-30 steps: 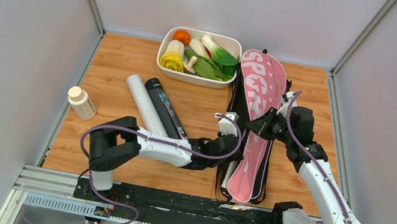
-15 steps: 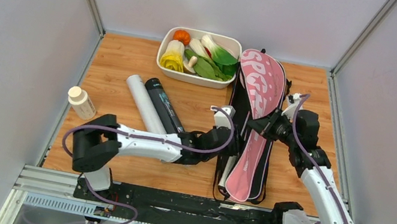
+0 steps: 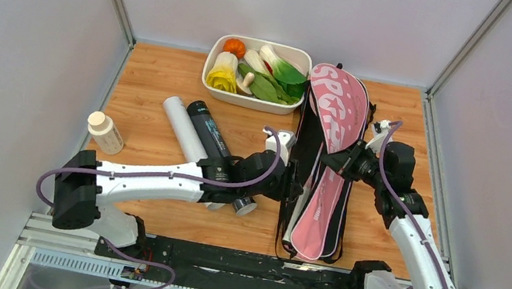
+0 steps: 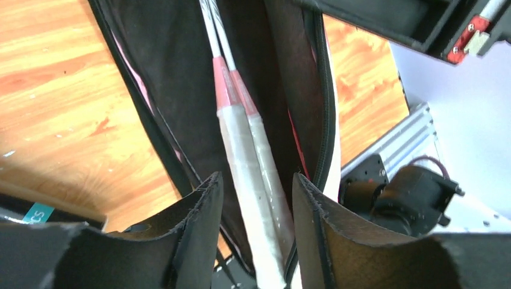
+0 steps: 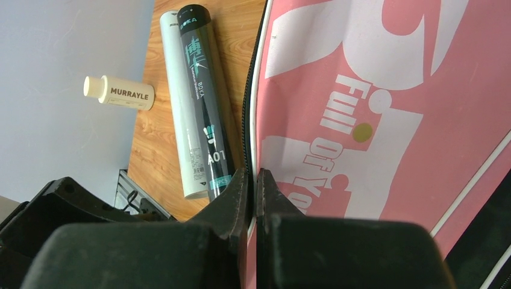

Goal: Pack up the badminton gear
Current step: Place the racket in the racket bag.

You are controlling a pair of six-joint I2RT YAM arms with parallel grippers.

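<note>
My right gripper (image 3: pixel 331 160) (image 5: pixel 253 180) is shut on the edge of the pink "SPORT" racquet cover (image 3: pixel 336 119) (image 5: pixel 385 120), holding that flap up over the black cover (image 3: pixel 308 126). Inside the black cover (image 4: pixel 175 78) lie two racquet handles (image 4: pixel 250 150), white grips with pink tops, side by side. My left gripper (image 3: pixel 290 187) (image 4: pixel 256 192) is partly open above them. The white tube (image 3: pixel 183 131) (image 5: pixel 176 114) and the black tube (image 3: pixel 209 135) (image 5: pixel 202 90) lie together on the table left of the covers.
A white tray (image 3: pixel 213 55) of toy vegetables stands at the back, touching the covers' top end. A small off-white bottle (image 3: pixel 105 133) (image 5: pixel 120 91) with a cream cap lies near the left wall. Grey walls close in both sides.
My left gripper has opened and risen, with the elbow swung left. The right gripper still holds the pink flap.
</note>
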